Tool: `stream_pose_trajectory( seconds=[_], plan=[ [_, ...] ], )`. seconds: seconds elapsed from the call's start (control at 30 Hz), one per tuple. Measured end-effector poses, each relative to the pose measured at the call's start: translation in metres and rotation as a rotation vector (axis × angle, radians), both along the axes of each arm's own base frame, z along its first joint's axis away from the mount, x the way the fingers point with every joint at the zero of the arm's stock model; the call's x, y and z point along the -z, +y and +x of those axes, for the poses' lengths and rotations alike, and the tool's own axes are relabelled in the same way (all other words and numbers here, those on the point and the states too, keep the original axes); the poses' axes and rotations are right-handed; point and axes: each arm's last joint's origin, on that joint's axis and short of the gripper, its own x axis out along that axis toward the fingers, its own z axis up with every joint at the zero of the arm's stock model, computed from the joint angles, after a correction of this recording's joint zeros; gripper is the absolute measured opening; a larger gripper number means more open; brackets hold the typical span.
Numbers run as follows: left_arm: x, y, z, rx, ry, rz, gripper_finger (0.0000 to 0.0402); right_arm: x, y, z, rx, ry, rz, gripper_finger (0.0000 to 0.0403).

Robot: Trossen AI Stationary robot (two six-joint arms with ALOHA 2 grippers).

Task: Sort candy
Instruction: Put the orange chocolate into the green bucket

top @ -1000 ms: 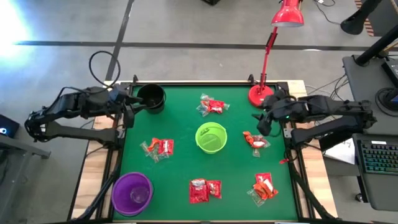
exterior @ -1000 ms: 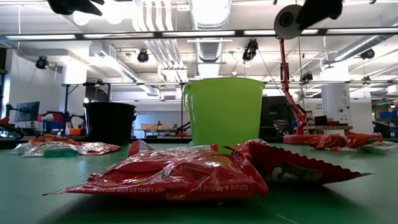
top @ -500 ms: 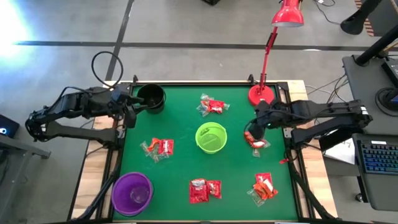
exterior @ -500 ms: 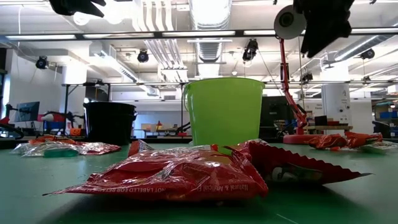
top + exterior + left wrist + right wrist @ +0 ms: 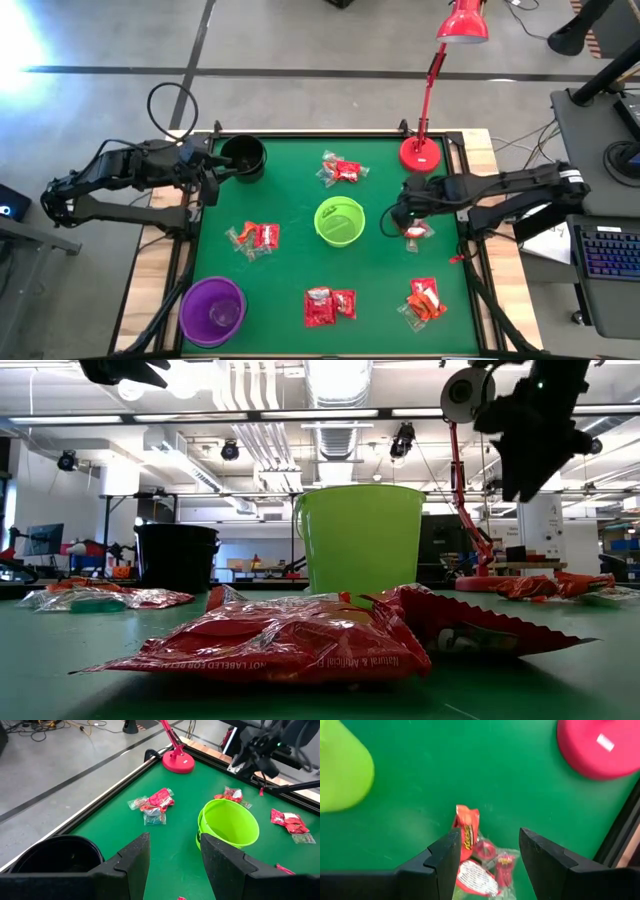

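Right gripper (image 5: 487, 857) has swung in and dropped lower than a second ago, fingers spread, nothing grabbed. Candy pile (image 5: 480, 865) sits right below it. Left gripper (image 5: 172, 865) hasn't budged, also spread.

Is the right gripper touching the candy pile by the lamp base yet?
Apart. The right wrist view shows the open right gripper above the candy pile, green felt and wrappers visible between the fingers; the low view shows it well above the table.
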Motion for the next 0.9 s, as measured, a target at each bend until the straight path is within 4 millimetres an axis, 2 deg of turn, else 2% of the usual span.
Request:
stream_pose_trajectory(
  seconds=[0.3, 0.63, 0.9],
  plan=[
    [0.0, 0.0, 0.0, 0.0, 0.0, 0.0, 0.0158, 0.028, 0.002, 0.014, -0.03, 0.137, 0.022, 0.0192],
    [0.0, 0.0, 0.001, -0.003, 0.001, -0.006, 0.0158, 0.052, 0.004, 0.036, -0.066, 0.182, 0.045, 0.0192],
    [0.0, 0.0, 0.001, -0.003, 0.001, -0.006, 0.0158, 0.072, 0.004, 0.044, -0.086, 0.273, 0.044, 0.0192]
  ],
)
